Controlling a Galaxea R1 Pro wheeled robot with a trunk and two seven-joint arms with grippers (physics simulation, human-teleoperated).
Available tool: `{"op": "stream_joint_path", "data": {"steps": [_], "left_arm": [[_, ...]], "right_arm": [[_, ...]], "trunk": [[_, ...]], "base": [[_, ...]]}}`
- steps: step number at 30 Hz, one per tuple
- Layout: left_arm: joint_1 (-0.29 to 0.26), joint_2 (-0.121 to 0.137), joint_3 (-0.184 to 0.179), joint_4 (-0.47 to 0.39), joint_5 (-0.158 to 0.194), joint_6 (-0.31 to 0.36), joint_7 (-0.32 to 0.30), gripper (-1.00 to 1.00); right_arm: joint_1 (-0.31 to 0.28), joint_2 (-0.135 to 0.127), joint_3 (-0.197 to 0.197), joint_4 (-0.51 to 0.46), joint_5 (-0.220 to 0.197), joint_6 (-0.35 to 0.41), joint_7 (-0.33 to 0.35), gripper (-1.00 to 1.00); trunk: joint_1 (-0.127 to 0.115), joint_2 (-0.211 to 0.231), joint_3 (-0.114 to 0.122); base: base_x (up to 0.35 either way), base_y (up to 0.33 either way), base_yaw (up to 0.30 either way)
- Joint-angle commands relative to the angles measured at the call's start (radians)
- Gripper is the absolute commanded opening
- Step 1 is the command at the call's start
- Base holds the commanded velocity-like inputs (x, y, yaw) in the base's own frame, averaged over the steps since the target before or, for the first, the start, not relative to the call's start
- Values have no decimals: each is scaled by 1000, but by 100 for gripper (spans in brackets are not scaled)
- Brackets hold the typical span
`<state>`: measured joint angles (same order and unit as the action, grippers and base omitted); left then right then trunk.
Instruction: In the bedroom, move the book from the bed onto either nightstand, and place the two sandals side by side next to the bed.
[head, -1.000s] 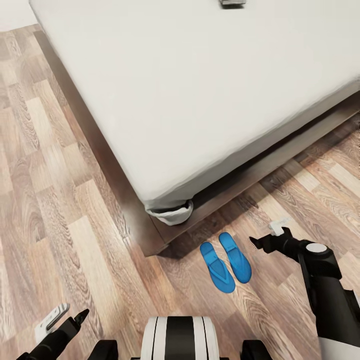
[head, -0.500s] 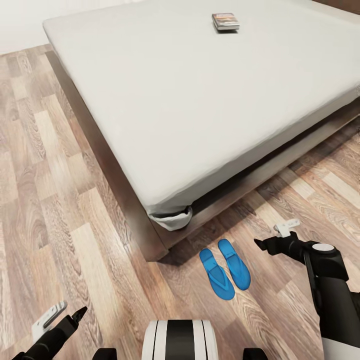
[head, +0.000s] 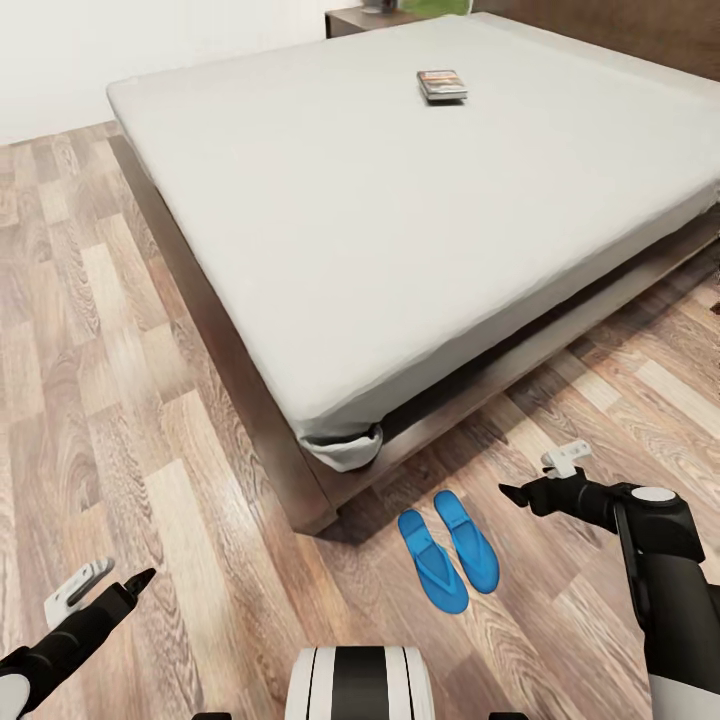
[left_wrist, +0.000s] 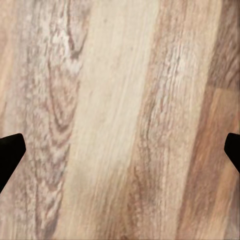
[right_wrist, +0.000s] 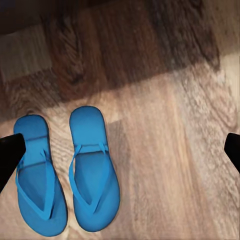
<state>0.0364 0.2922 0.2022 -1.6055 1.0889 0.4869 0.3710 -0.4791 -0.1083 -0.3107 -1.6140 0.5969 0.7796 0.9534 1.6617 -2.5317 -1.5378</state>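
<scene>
- the book (head: 442, 85) lies flat on the bed (head: 400, 220) in the upper middle of the head view, well in from the mattress edges and toward the headboard (head: 640, 30) at the upper right; its dark cover with an orange band faces up.
- the bed runs diagonally across the upper and middle frame, an off-white mattress on a low dark-brown frame, with a near corner where the sheet bunches just above the sandals.
- the two sandals (head: 448, 548) lie on the wooden floor (head: 130, 400) at lower centre, bright blue, side by side and nearly touching, roughly parallel, just beside the bed's near corner; in the right wrist view (right_wrist: 67, 175) they sit in the lower left of the frame, straps up, close together.
- a dark-brown nightstand (head: 365, 18) shows at the top edge, left of centre, just beyond the far corner of the mattress, with something grey on top that is too cropped to name.
- the right gripper (head: 535, 478) hangs over the floor at lower right, to the right of the sandals and apart from them; its fingers stand spread, nothing between them, and in the right wrist view the two dark tips sit at opposite frame edges.
- the left gripper (head: 105, 585) hangs at lower left over bare floor, fingers spread and empty; the left wrist view shows plank grain between its tips.
</scene>
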Motion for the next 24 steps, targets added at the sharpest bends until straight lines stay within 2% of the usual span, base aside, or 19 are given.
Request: {"op": "stream_joint_path", "data": {"steps": [1, 4, 8, 10, 12, 14, 23, 24], "left_arm": [[-2, 0, 8, -2, 11, 9, 8, 100], [-2, -4, 19, 0, 10, 17, 7, 100], [-2, -21, 25, 4, 7, 23, 8, 100], [-2, -43, 30, 16, 6, 27, 7, 100], [-2, -59, 34, 39, 11, 30, 7, 100], [-2, -63, 34, 45, 12, 31, 6, 100], [-1, -70, 23, 56, 6, 32, 9, 100], [-1, -92, 15, 86, 0, 28, 13, 100]], "right_arm": [[-1, 0, -2, -1, 10, 3, 18, 100], [-1, 1, -4, -1, 10, 4, 29, 100], [-1, 3, -5, -1, 10, 3, 38, 100], [-1, 2, -8, -1, 10, 2, 42, 100], [-5, -2, -24, -1, 10, 2, 45, 100], [-7, -3, -34, -1, 10, 2, 46, 100], [-4, 3, -49, -1, 10, -5, 47, 100], [-2, 9, -51, -1, 10, -7, 47, 100]], "trunk": [[-1, 0, 3], [-2, 1, 15], [-4, 2, 31], [-5, 2, 38], [-5, 3, 46], [-6, 3, 54], [-10, 5, 89], [-11, 5, 92]], "base": [[0, 0, -5], [0, 0, -4], [0, 0, -49], [0, 0, -155], [0, 0, -206], [0, 0, -237], [0, 0, -254], [0, 0, -265]]}}
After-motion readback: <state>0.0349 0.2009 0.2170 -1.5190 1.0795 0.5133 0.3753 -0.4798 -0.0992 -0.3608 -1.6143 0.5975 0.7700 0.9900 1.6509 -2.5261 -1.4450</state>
